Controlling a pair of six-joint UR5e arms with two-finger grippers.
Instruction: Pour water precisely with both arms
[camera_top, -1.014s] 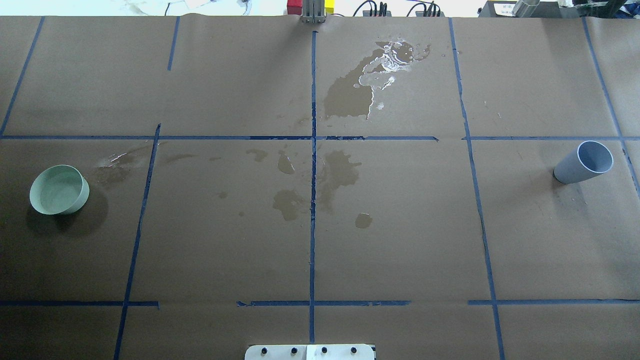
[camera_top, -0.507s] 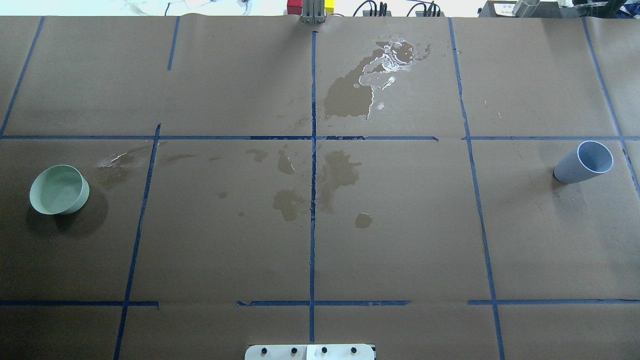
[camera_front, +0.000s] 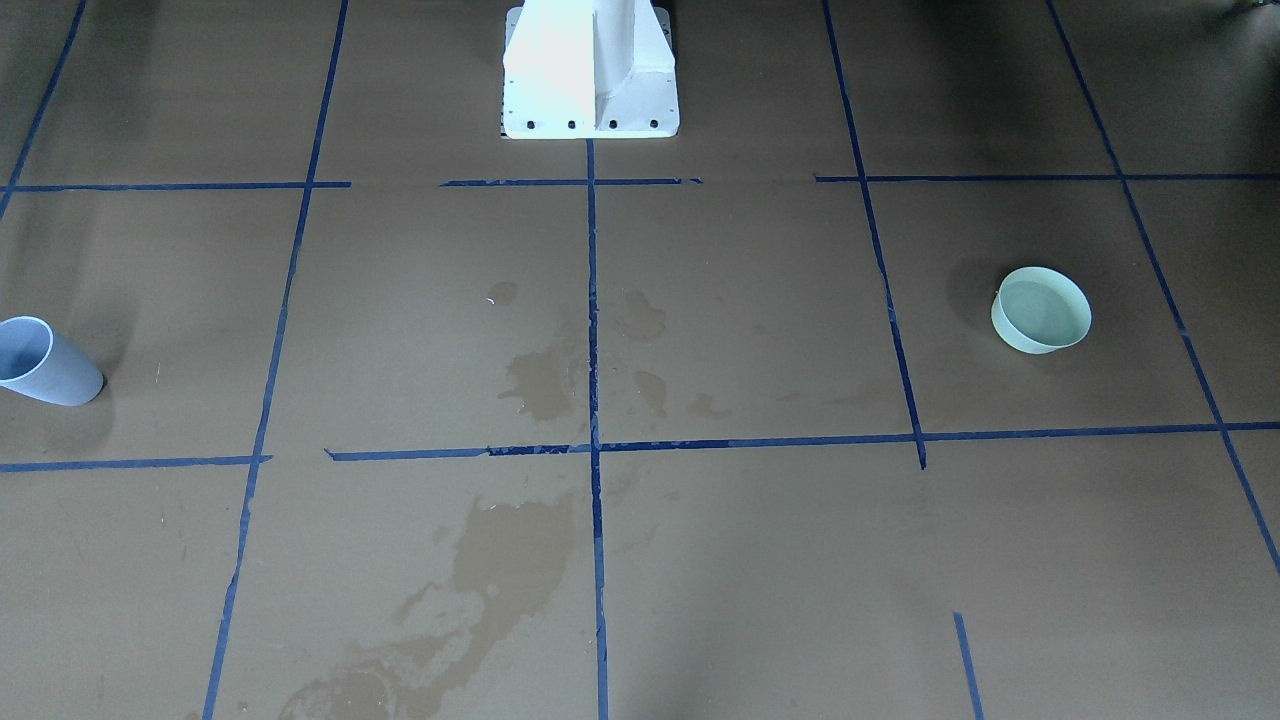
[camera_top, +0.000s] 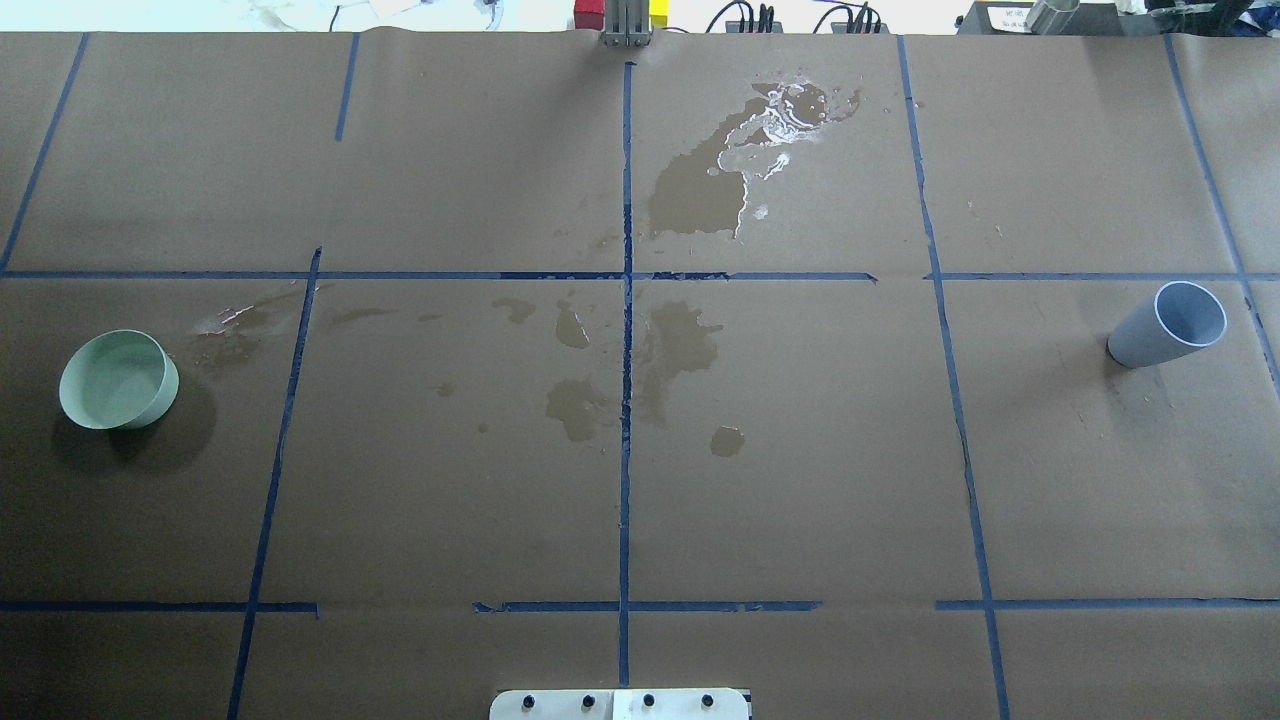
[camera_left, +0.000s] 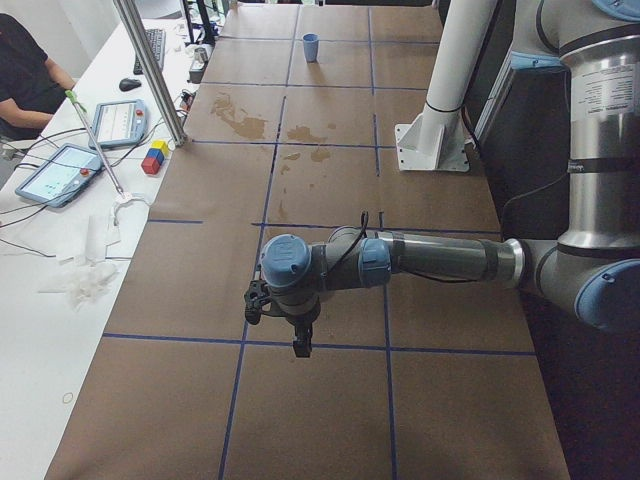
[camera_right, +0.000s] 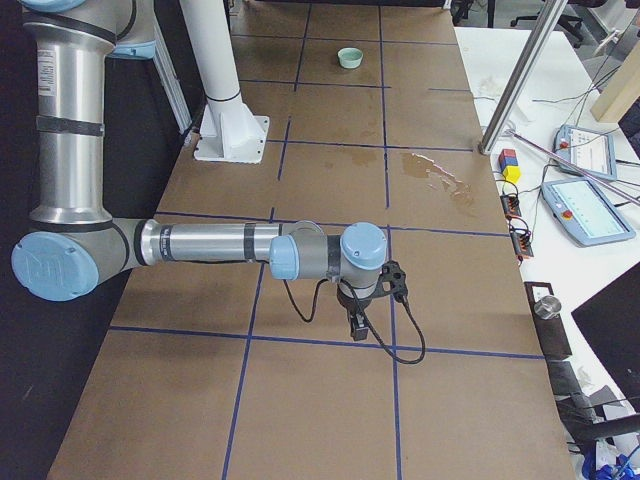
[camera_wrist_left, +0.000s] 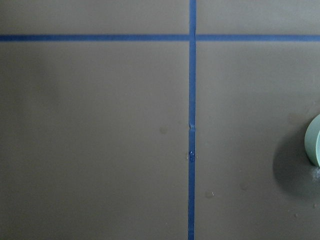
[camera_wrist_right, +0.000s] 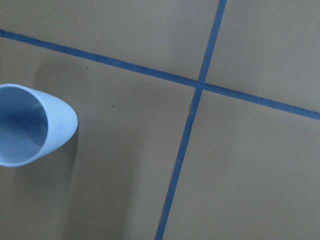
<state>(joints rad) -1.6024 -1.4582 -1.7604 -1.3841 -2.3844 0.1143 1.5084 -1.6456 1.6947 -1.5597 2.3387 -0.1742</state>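
The left end effector (camera_left: 300, 345) and right end effector (camera_right: 357, 330) are hanging above the worktop (camera_top: 800, 480); spread or pressed together, I cannot tell. Spilled water (camera_top: 690, 195) is lying in puddles between the blue cup (camera_top: 1135, 345) and green bowl (camera_top: 170, 385). The cup is looking light and slick, so I'd be gripping its wall mid-height.

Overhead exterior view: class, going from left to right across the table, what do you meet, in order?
First the green bowl → wet smear beside it → central blue tape line → large puddle → blue cup.
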